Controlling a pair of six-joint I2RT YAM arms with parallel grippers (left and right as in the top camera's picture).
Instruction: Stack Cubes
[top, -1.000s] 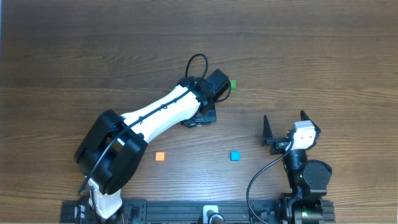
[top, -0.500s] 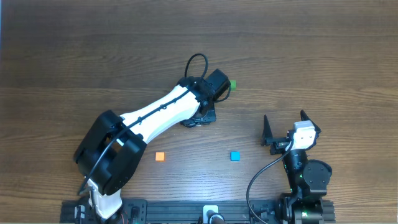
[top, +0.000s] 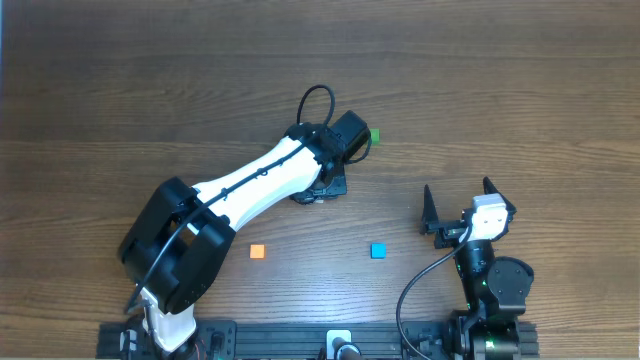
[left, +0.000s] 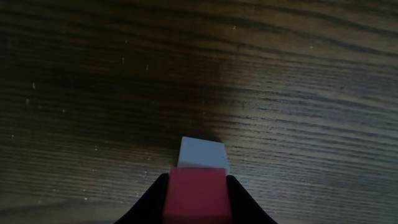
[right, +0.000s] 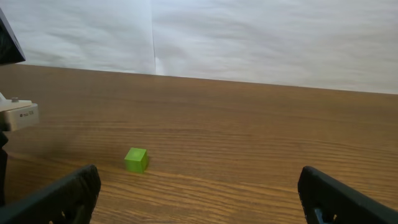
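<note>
Green cube: lies alone on the table, and the other places are given from it.
Left gripper: near the green cube, on its left-arm side and a little toward the arm bases. Its two fingers pinch the red cube between them.
Red cube: held in the left gripper, near the green cube.
Pale cube: on the table just past the red cube, their edges meeting in the left wrist view. Whether the red cube rests on it or hangs above it cannot be told.
Blue cube: well apart from the green cube, straight toward the bases.
Orange cube: well apart from the green cube, toward the bases and the left arm's side.
Right gripper: apart from the green cube, on the right arm's side and toward the bases. Its fingers are spread wide and hold nothing, and they face the green cube.
Change: none. Both arms and every cube stand where they stood a second ago.
</note>
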